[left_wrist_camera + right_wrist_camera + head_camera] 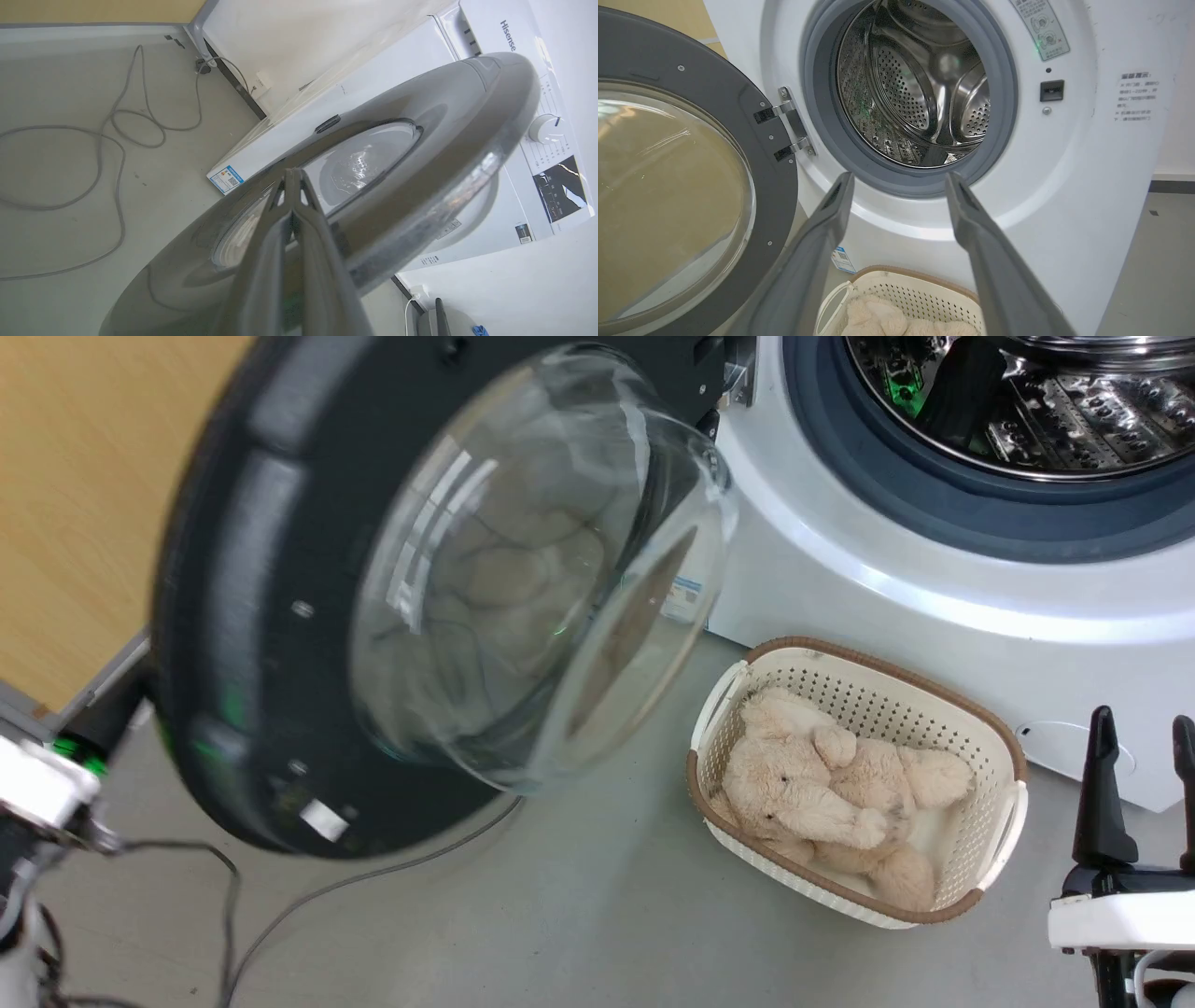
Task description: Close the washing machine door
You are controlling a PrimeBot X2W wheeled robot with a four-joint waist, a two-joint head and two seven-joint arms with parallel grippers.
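Left gripper (pixel 293 175) fingers together, tips against glossy door (pixel 444 116): could skid off. Right gripper (pixel 1144 728), fingers apart, at basket's (pixel 934 679) 3 o'clock: swinging door may clip it.

cream basket (pixel 887 700) on floor (pixel 607 915) | beige plush toy (pixel 812 784) inside | grey cable (pixel 123 186) loose on floor

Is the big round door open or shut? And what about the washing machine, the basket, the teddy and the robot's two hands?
washing machine door: open, swung wide on its hinge
washing machine: mouth uncovered, drum looks empty
laundry basket: upright on the floor, holding a toy
plush toy: lying inside the basket
left gripper: shut, tips at the door's outer face
right gripper: open, holding nothing
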